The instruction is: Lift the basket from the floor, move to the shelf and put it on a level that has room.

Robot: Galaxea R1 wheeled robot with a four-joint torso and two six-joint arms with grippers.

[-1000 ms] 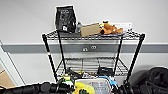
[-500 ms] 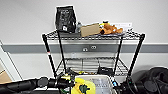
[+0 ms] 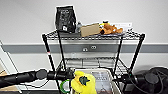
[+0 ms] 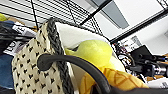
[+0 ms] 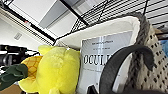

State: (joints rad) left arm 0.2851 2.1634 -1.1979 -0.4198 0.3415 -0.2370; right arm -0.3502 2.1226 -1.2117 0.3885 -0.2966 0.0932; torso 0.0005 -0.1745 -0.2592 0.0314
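Basket sits low centre in the head view, carried between both arms, just in front of the shelf. Keep it level and square to the posts as you raise it toward a free tier, so the yellow toy stays in. Both tools are nearly closed.

Pale wall, grey band
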